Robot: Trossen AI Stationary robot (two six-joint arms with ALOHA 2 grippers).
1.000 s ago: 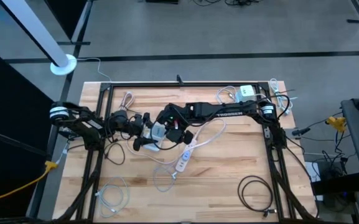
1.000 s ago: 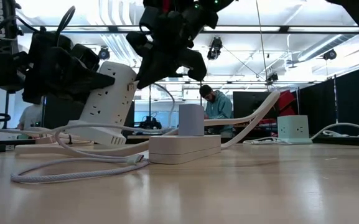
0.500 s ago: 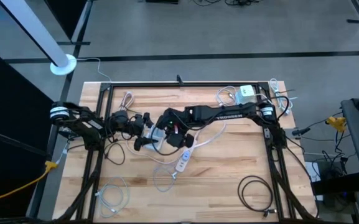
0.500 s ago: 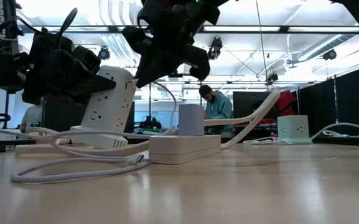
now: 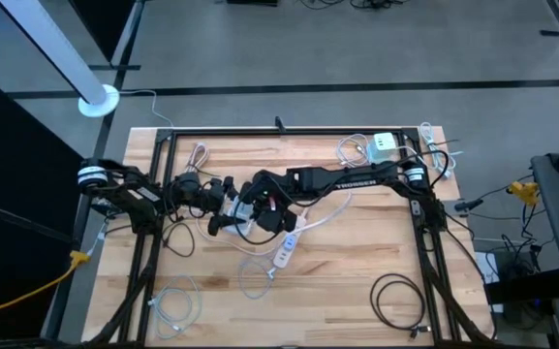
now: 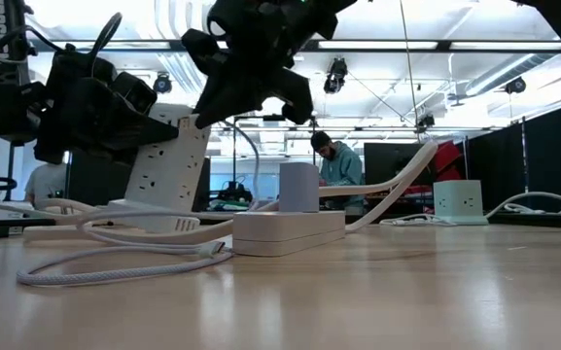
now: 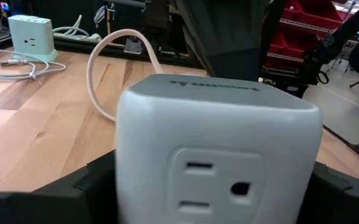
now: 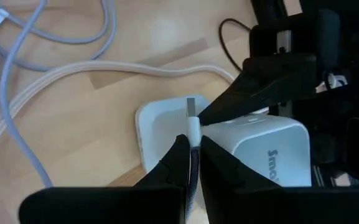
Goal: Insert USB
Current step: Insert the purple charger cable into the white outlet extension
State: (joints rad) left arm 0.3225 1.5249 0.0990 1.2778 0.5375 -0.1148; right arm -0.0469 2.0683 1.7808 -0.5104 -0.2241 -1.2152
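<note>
Holding the white power tower tilted off the wooden table, the left gripper has its fingers spread wide around the block's sides, an outlet face filling the left wrist view. Just above it, the right gripper is pinched tight on a white USB plug, whose metal tip points at the tower's top edge. A white power strip lies flat nearby
</note>
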